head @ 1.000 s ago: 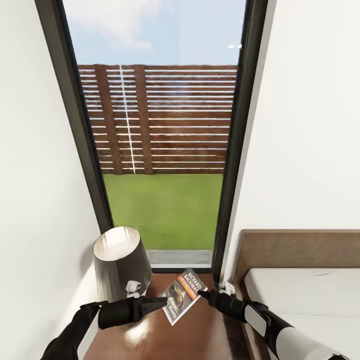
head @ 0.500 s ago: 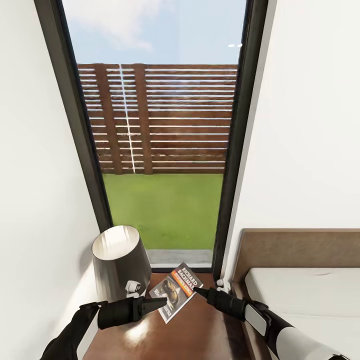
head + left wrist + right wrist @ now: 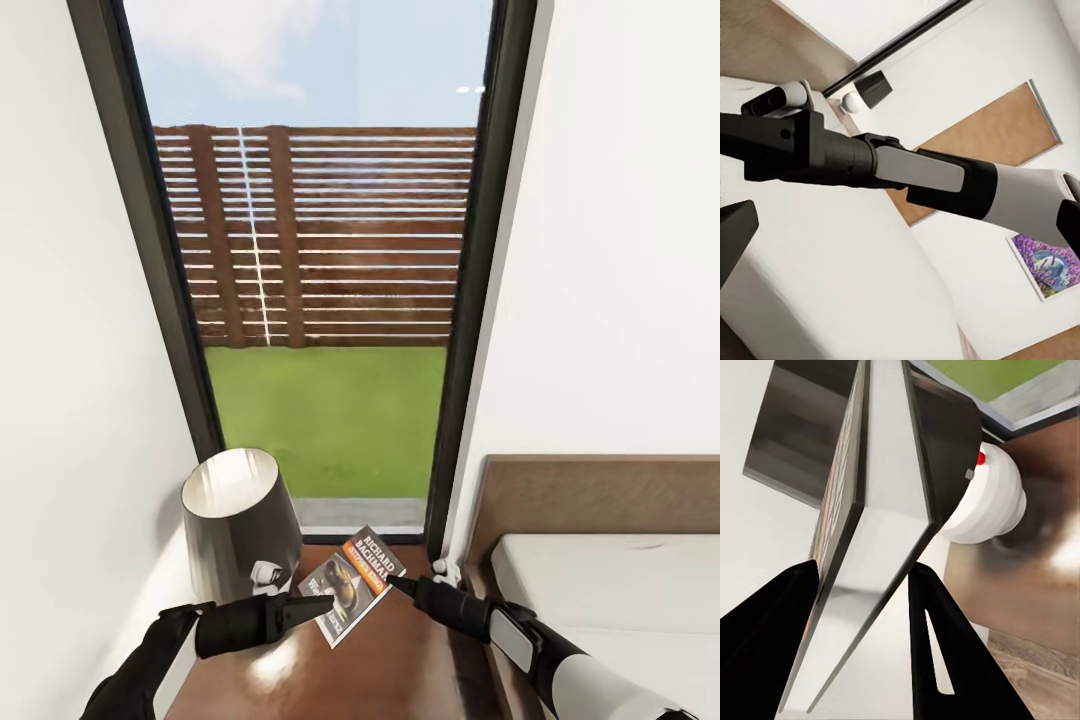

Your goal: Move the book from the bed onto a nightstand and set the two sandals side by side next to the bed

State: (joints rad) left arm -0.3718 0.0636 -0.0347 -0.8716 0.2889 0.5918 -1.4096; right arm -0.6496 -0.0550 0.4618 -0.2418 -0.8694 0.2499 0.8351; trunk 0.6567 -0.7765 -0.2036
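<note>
The book (image 3: pixel 350 585), a dark paperback with an orange band, hangs tilted just above the nightstand (image 3: pixel 400 670), close to the lamp. My right gripper (image 3: pixel 392 580) is shut on the book's right edge. In the right wrist view its two dark fingers straddle the book (image 3: pixel 870 547), the gripper (image 3: pixel 862 570) closed on the pale page edge. My left gripper (image 3: pixel 322 602) is wide open at the book's lower left edge. The bed (image 3: pixel 600 590), with its brown headboard, lies to the right. The sandals are out of view.
A dark lamp (image 3: pixel 240 525) stands at the nightstand's back left, with my left gripper's small white camera in front of it. A tall dark-framed window (image 3: pixel 330 300) is straight ahead and white walls close both sides. The left wrist view looks across my right arm (image 3: pixel 937 176) at the mattress (image 3: pixel 832 270).
My right gripper has carried the book a little left and towards the lamp since one second ago. Over the last half second it has barely moved. The left gripper has stayed put.
</note>
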